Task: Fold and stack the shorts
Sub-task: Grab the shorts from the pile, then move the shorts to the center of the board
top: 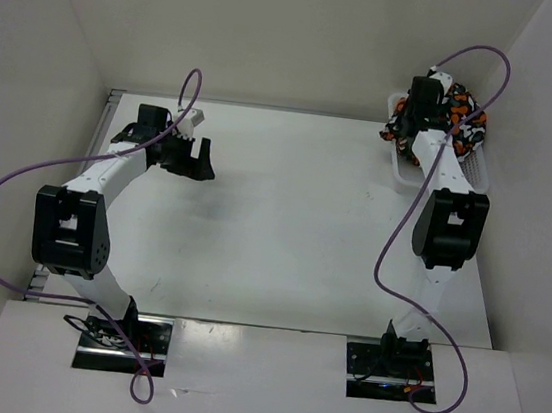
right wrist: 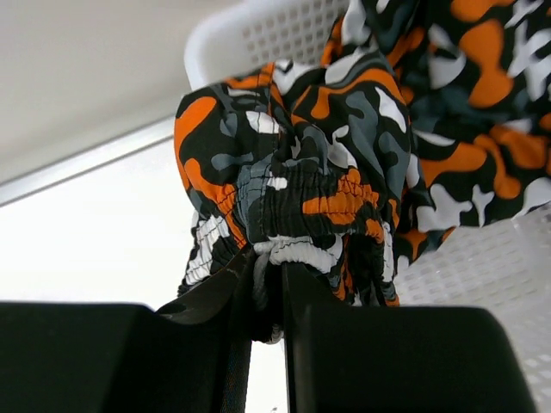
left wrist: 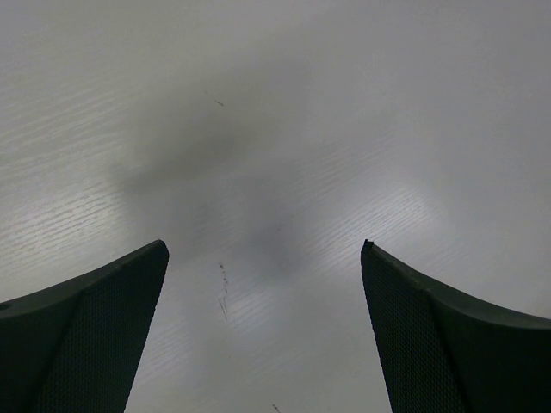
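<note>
The shorts (top: 465, 122) (right wrist: 344, 155) are bunched in the white mesh basket (top: 478, 169) (right wrist: 284, 30), at 2 o'clock in the top view, part hung over the rim. Their elastic waistband is pinched between the clenched jaws of the right gripper (top: 427, 96) (right wrist: 269, 284), seen at 6 o'clock in the right wrist view. The left gripper (top: 197, 163) (left wrist: 265, 249) is seen at 10 o'clock, jaws spread wide, nothing gripped, over bare table (top: 295, 219) (left wrist: 258, 129), well apart from the basket.
</note>
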You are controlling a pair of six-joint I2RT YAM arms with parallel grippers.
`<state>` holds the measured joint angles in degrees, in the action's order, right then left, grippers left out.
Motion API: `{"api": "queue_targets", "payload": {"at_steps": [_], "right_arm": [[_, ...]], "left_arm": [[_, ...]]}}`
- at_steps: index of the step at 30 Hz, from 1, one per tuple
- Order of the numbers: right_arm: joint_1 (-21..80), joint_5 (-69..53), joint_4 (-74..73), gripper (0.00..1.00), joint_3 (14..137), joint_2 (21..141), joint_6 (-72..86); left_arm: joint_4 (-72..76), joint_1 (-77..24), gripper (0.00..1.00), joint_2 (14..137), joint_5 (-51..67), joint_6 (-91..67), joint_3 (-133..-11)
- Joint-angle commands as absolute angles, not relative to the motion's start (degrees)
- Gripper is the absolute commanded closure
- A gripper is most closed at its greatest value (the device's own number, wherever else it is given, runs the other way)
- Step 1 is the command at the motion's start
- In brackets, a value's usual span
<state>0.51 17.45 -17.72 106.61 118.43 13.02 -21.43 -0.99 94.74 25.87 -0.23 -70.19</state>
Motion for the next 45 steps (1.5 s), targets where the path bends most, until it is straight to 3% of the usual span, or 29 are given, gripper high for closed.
{"api": "queue_targets", "payload": {"at_steps": [1,8,19,23,26,29,32,33,34,35,40,45], "right_arm": [[0.4,20.3,-12.6,1.00,109.3,112.2,10.9],[1.0,18.3,-9.9,1.00,115.7,107.4,6.2],[14.7,7.4,-9.9,1.00,139.7,101.4,-11.6],[17.9,-2.8,-18.4,1.00,155.0,107.6,-5.3],[19.1,-9.5,-22.3,0.98,155.7,108.9,1.0],[19.1,-11.7,-25.0,0.91,148.5,108.6,5.4],[19.1,-9.9,-25.0,0.46,131.6,104.8,6.1],[19.1,-9.1,-25.0,0.16,126.8,103.7,6.1],[19.1,-9.1,-25.0,0.04,122.4,102.8,5.4],[17.9,-9.1,-25.0,0.00,114.5,101.3,5.4],[14.7,-10.2,-25.0,0.00,97.7,98.3,6.0],[14.7,-12.0,-25.0,0.00,92.8,96.2,1.4]], "left_arm": [[-19.4,-0.8,0.01,92.6,28.1,0.0,-70.3],[-19.4,-0.8,0.01,90.8,28.7,0.0,-69.8],[-16.2,-0.8,0.01,87.0,25.4,0.0,-70.9],[-13.9,1.1,0.01,84.7,21.7,0.0,-70.9],[-13.4,5.1,0.01,82.9,20.3,0.0,-70.4],[-13.4,7.1,0.01,81.0,16.3,0.0,-69.8],[-13.9,7.1,0.01,79.5,12.6,0.0,-68.9],[-13.9,7.1,0.01,78.8,12.6,0.0,-68.1],[-15.3,7.1,0.01,78.2,12.6,0.0,-67.4],[-15.8,7.1,0.01,77.7,12.6,0.0,-67.4],[-23.7,7.1,0.01,75.8,20.5,0.0,-66.9],[-33.1,-0.3,0.01,74.7,20.6,0.0,-63.1]]}}
